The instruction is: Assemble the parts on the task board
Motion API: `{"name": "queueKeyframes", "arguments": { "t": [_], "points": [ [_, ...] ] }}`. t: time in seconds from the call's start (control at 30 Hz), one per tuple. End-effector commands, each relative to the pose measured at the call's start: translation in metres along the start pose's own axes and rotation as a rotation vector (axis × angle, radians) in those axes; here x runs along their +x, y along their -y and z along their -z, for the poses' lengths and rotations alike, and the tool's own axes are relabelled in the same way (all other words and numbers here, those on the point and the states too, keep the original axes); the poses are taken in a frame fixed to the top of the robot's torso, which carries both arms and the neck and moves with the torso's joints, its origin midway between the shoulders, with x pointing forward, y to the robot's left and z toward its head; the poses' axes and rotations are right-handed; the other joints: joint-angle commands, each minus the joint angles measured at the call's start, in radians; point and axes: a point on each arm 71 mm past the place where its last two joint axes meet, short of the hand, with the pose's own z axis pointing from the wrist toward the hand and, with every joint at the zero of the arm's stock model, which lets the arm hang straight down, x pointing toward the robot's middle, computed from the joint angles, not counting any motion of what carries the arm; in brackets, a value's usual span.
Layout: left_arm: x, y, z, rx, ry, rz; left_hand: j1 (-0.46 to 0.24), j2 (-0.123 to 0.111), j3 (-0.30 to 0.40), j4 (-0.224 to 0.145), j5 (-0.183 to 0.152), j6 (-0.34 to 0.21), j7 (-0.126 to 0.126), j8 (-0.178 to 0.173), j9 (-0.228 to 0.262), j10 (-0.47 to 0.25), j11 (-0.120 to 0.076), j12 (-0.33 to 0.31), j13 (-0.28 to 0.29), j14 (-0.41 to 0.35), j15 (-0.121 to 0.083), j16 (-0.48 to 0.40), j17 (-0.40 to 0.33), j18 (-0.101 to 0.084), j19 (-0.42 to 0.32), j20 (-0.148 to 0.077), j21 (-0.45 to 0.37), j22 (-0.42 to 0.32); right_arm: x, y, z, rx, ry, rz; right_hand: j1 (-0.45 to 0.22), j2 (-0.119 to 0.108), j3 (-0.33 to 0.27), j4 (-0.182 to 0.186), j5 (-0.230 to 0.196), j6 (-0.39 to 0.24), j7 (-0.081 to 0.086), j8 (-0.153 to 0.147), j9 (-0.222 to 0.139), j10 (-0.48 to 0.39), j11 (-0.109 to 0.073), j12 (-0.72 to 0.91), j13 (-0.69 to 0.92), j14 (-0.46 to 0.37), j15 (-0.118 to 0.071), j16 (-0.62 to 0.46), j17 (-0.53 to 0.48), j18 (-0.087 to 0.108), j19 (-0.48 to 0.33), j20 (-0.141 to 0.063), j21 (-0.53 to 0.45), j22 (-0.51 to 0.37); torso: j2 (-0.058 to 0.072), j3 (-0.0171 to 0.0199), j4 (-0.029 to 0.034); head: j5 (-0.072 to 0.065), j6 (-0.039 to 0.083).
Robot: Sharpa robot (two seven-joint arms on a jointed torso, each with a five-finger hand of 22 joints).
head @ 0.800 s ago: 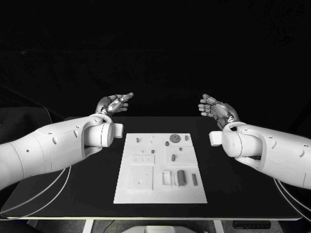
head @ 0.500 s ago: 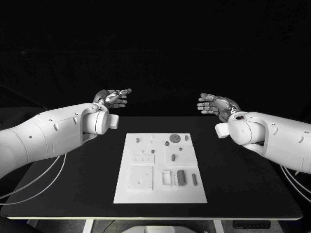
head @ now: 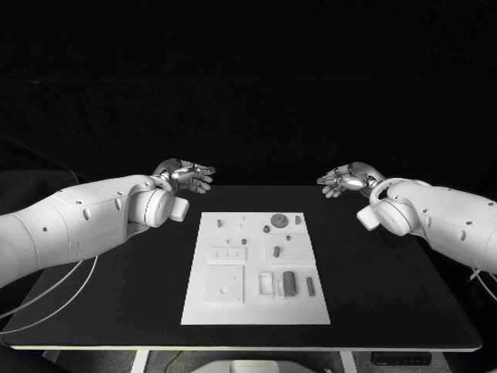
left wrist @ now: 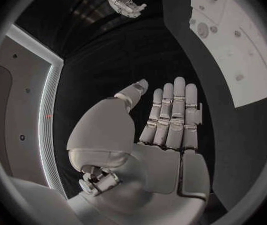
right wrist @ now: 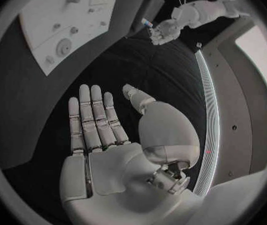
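Black table [head: 372, 287] — white task board [head: 256, 299]

White task board [head: 256, 311] flat mid-table; small grey parts [head: 289, 284] on it.

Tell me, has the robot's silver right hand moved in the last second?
Yes. The silver right hand has come down toward the far edge of the black table, its fingers lowered.

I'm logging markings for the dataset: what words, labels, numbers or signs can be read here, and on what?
None can be read. The task board, its parts, the table, the left hand and the right hand show no legible text.
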Motion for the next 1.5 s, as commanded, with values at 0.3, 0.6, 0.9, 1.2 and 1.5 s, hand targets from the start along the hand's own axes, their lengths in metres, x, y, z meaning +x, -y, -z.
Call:
{"name": "queueKeyframes", "arguments": {
  "t": [0.3,0.6,0.9,1.2,1.5],
  "points": [
    [0.02,0.004,0.014,0.041,-0.175,-0.082,0.036,-0.003,0.018,0.002,0.004,0.141,-0.011,0.039,0.021,0.173,-0.027,0.041,0.015,0.144,-0.031,0.061,0.069,0.042,0.137,-0.015,0.055,0.01,0.011,-0.014,0.001,-0.118,-0.011,0.468,0.077,-0.031,0.006,-0.001,0.004,0.084,0.0,-0.009,-0.001,0.2,-0.036,0.077,0.027,0.237,-0.056,0.116,0.083,0.071,0.219,-0.024,0.065,0.002,0.033,-0.0074,0.0094,-0.016,0.012],
    [0.031,0.006,0.036,0.094,-0.274,-0.113,0.004,-0.026,-0.005,0.015,0.003,0.153,-0.011,0.029,0.021,0.196,-0.031,0.038,0.015,0.16,-0.036,0.063,0.091,0.046,0.159,-0.016,0.065,0.01,0.024,-0.022,-0.008,-0.121,-0.027,0.559,0.12,-0.048,-0.059,0.003,0.002,0.115,0.0,-0.066,-0.018,0.366,-0.122,0.349,0.22,0.392,-0.142,0.422,0.322,0.148,0.465,-0.054,0.186,0.033,0.075,-0.0076,0.0324,-0.025,0.036],
    [0.032,0.014,0.05,0.138,-0.277,-0.093,-0.023,-0.05,-0.029,0.014,0.002,0.1,-0.003,-0.022,0.007,0.121,-0.011,-0.023,-0.007,0.103,-0.016,0.006,0.093,0.038,0.112,-0.008,0.035,-0.006,0.033,-0.031,-0.015,-0.078,0.0,0.649,0.127,-0.047,-0.094,0.006,0.003,0.086,0.002,-0.083,-0.042,0.352,-0.168,0.621,0.411,0.407,-0.196,0.693,0.518,0.182,0.554,-0.081,0.314,0.088,0.112,-0.0129,0.0559,-0.041,0.061],
    [0.029,0.027,0.059,0.161,-0.286,-0.059,-0.027,-0.056,-0.051,0.008,0.003,0.03,0.004,-0.079,-0.011,0.029,0.005,-0.086,-0.025,-0.032,0.021,-0.109,0.066,0.007,-0.014,0.012,-0.037,-0.03,0.054,-0.046,-0.023,-0.117,-0.012,0.73,0.128,-0.059,-0.102,0.006,0.003,0.055,0.001,-0.093,-0.054,0.348,-0.177,0.679,0.449,0.413,-0.207,0.753,0.556,0.19,0.57,-0.088,0.347,0.103,0.15,-0.0175,0.0725,-0.044,0.088],
    [0.03,0.042,0.06,0.182,-0.287,-0.041,-0.026,-0.055,-0.051,0.008,0.003,0.029,0.005,-0.08,-0.011,0.028,0.006,-0.087,-0.025,-0.032,0.021,-0.109,0.067,0.007,-0.014,0.012,-0.037,-0.03,0.066,-0.061,-0.028,-0.119,0.015,0.777,0.129,-0.064,-0.105,0.006,0.003,0.04,0.0,-0.096,-0.059,0.347,-0.179,0.696,0.461,0.414,-0.21,0.772,0.568,0.192,0.575,-0.09,0.357,0.108,0.19,-0.0261,0.091,-0.054,0.108]
  ]
}}
